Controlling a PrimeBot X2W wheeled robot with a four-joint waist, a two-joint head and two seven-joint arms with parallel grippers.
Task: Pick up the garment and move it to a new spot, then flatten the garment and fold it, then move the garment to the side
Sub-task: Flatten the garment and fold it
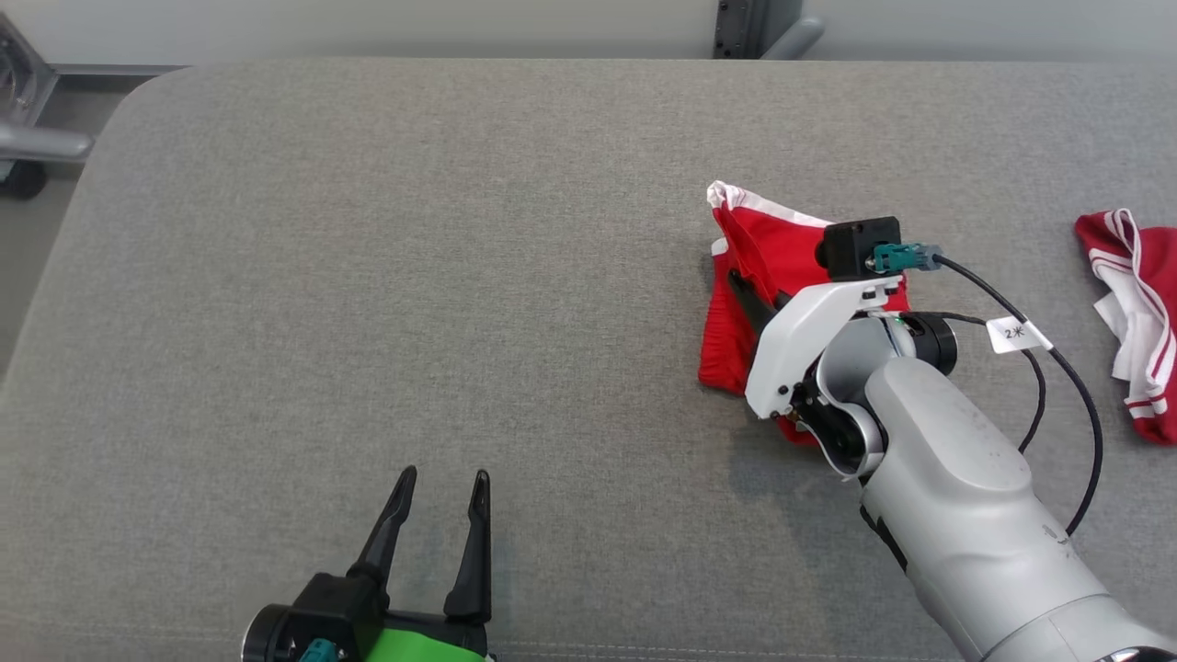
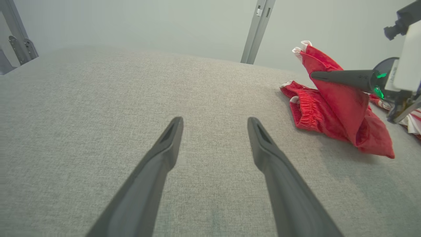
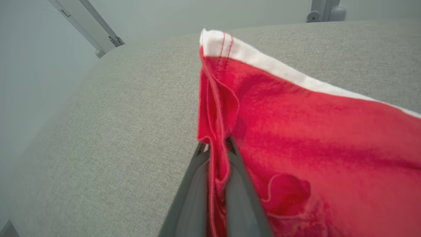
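Observation:
The garment [image 1: 771, 241] is red cloth with a white hem, bunched on the right half of the grey padded table [image 1: 368, 276]. My right gripper [image 1: 737, 279] is shut on a fold near its hem and holds that edge raised, while the rest lies on the table. In the right wrist view the red fold [image 3: 217, 131] is pinched between the closed fingertips [image 3: 201, 152]. The left wrist view shows the garment [image 2: 338, 108] peaked up under the right gripper's finger [image 2: 342, 78]. My left gripper [image 1: 443, 478] is open over bare table near the front edge, well left of the garment.
A second red and white striped garment [image 1: 1133, 313] lies crumpled at the table's right edge. A black cable [image 1: 1071, 368] loops from the right wrist. Metal frame posts [image 1: 759, 28] stand behind the far edge. Broad bare table lies to the left.

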